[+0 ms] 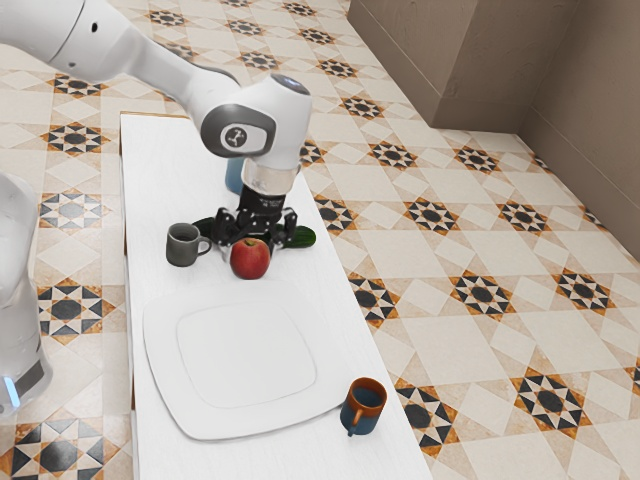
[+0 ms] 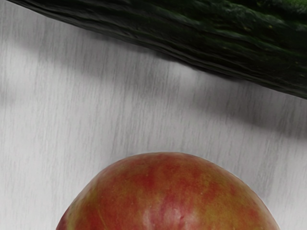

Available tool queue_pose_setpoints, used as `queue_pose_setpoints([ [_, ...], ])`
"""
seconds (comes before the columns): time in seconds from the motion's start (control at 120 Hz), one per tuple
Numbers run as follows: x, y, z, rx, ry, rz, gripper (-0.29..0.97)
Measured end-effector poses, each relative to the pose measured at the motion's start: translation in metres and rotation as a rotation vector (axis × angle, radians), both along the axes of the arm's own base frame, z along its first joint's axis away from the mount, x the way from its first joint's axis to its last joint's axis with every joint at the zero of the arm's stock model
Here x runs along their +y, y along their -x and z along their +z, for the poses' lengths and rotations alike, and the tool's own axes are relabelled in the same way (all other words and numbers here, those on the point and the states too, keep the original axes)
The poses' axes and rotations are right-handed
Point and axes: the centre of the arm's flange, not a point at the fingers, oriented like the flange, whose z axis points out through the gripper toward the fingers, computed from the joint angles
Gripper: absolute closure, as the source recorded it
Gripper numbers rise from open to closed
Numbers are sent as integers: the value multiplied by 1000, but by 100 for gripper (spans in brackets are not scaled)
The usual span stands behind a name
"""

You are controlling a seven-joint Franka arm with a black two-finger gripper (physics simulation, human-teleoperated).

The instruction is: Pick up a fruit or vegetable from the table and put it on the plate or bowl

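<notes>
1. Hanging from the white arm, our claw (image 1: 254,238) sits low over the white table (image 1: 160,190), directly above a red apple (image 1: 250,260).
2. We cannot tell how far the claw is open, nor whether it touches the apple, because the apple hides part of the claw in the exterior view.
3. The apple rests on the table right under the claw. In the wrist view the apple (image 2: 168,196) looms close, red with yellowish streaks.
4. A dark green cucumber (image 1: 301,237) lies on the table just behind the claw, its ends poking out on either side. In the wrist view the cucumber (image 2: 192,33) lies beyond the apple, with a strip of bare table (image 2: 96,124) between them.
5. A grey mug (image 1: 183,244) stands near the claw, toward the exterior view's left.
6. A blue container (image 1: 233,178) stands behind the claw, partly hidden by the arm.
7. The white square plate (image 1: 240,360) lies on the camera's side of the claw, apart from the apple.
8. A blue mug with an orange rim (image 1: 363,404) stands well away from the claw, past the plate's corner toward the exterior view's right.
</notes>
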Motion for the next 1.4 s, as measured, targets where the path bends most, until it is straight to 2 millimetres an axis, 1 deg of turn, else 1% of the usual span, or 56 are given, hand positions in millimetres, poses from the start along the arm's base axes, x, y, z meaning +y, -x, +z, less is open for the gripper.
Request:
queue_pose_setpoints([
  [0.1,-1,0,0,-1,10,4,20],
  [0.225,-1,0,4,-9,18,5,29],
  [0.3,-2,4,20,-31,21,3,32],
  [0.367,2,8,34,-42,21,14,34],
  [0.417,1,8,48,-46,12,13,33],
  [0.45,-8,8,60,-52,2,-1,33],
  [0.492,-21,6,80,-67,-12,-22,33],
  [0.517,-33,3,101,-88,-25,-42,36],
  [0.55,-50,2,129,-112,-45,-69,34],
  [0.575,-65,3,145,-121,-61,-89,33],
  [0.608,-83,5,158,-119,-81,-114,32],
  [0.642,-99,9,164,-108,-98,-133,31],
  [0.7,-122,17,163,-75,-121,-155,32],
  [0.792,-156,27,153,-21,-140,-178,32],
  [0.85,-169,31,144,14,-141,-177,32],
  [0.992,-182,36,115,89,-128,-143,33],
  [1.117,-200,42,103,107,-117,-130,32],
  [1.242,-206,43,98,114,-104,-101,32],
  [1.317,-207,43,96,116,-107,-89,19],
  [1.4,-209,43,94,114,-114,-77,12],
])
